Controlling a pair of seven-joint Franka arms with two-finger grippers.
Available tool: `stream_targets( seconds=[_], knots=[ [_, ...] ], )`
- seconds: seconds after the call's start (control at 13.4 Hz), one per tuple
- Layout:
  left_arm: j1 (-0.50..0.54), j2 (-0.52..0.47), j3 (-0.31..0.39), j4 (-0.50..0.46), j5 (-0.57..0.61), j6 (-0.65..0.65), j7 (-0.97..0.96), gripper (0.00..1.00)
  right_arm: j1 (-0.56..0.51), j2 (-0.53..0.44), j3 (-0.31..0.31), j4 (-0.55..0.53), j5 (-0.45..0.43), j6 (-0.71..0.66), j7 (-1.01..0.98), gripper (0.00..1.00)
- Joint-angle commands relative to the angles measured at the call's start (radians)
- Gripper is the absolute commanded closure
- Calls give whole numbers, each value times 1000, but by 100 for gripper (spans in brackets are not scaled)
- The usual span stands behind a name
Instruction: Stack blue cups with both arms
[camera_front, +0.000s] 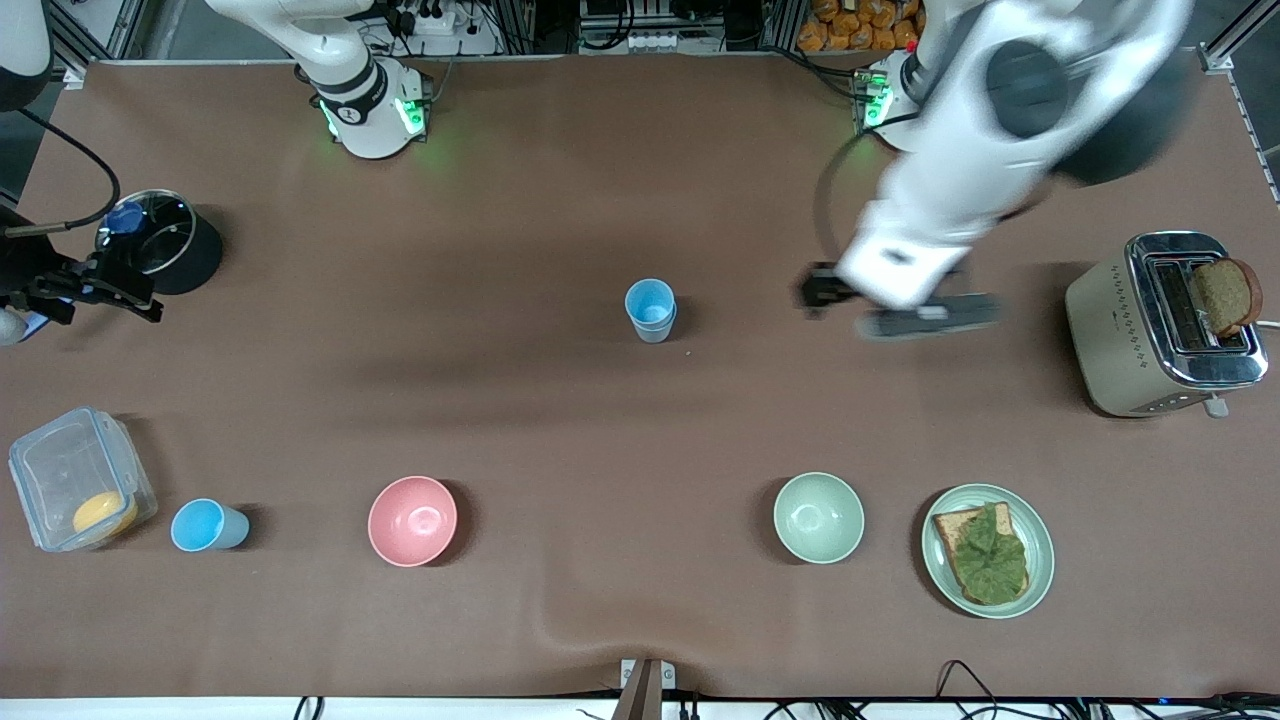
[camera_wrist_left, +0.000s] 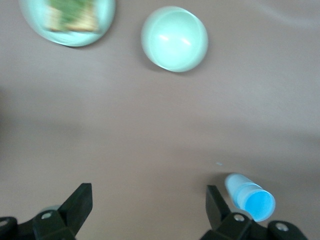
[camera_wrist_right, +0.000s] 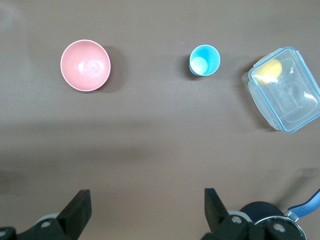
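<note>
Two hands hang empty with fingers wide: the left hand over bare tabletop beside the paler blue cup, the right hand by the black pot.

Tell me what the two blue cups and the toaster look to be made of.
Blue cup in mid-table: likely plastic, matte pale blue, even colour. Blue cup beside the clear container: same look, brighter sky-blue, smooth inside. Toaster: polished metal top with mirror reflections; cream sides, plastic or painted metal, cannot tell.
</note>
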Motion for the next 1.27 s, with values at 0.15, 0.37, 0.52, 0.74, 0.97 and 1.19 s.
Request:
stream_targets(
  seconds=[0.15,0.37,0.52,0.74,0.97,1.19],
  knots=[
    [181,-86,-14,52,25,-157,294,0,-16,12,14,26,-11,-13,-8,0],
    [245,-132,-15,47,19,-230,317,0,-11,12,14,26,-11,-15,-7,0],
    [264,-137,-12,44,8,-204,363,0,-11,12,16,26,-11,-15,-8,0],
    [264,-138,8,15,6,-170,407,0,-13,13,16,26,-9,-18,-7,0],
    [267,-178,43,-56,6,-110,466,0,-8,12,16,24,-9,-18,-7,0],
    [259,-171,43,-50,8,-112,469,0,0,12,17,27,-9,-17,-5,0]
  ],
)
